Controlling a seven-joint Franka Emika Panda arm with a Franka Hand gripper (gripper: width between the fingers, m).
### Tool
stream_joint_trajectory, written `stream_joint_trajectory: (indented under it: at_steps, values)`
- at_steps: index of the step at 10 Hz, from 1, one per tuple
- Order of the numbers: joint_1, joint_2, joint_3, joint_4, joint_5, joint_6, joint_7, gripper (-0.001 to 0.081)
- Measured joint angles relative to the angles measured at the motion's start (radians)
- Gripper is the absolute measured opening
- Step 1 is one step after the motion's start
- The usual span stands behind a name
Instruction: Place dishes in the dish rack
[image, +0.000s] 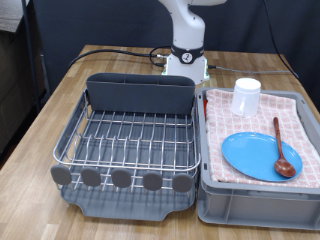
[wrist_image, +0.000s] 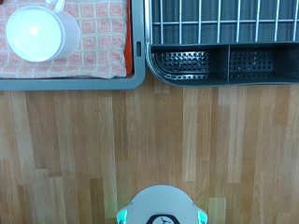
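Note:
The round light-blue plate (image: 260, 153) lies flat in the grey bin, on the pink checked cloth. The reddish-brown wooden spoon (image: 282, 155) lies on it, its bowl near the plate's edge. The small white cup (image: 246, 97) stands upside down at the bin's far end and also shows in the wrist view (wrist_image: 39, 32). The dish rack (image: 130, 135), a silver wire grid on a dark tray with a grey caddy (image: 140, 95) and round front discs (image: 122, 179), holds no dishes. Its caddy shows in the wrist view (wrist_image: 220, 63). The gripper shows in neither view.
The grey bin (image: 255, 205) sits against the rack on the exterior view's right. The robot's white base (image: 186, 60) stands behind both on the wooden table (image: 60, 100), with cables beside it. The base also shows in the wrist view (wrist_image: 161, 207).

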Motion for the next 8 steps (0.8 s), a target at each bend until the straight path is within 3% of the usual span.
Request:
stream_joint_trajectory:
  at_steps: [2, 8]
  values:
    - [0.002, 0.020, 0.022, -0.009, 0.001, 0.062, 0.033, 0.0802]
    - [0.009, 0.219, 0.146, 0.017, 0.038, 0.314, 0.290, 0.0802]
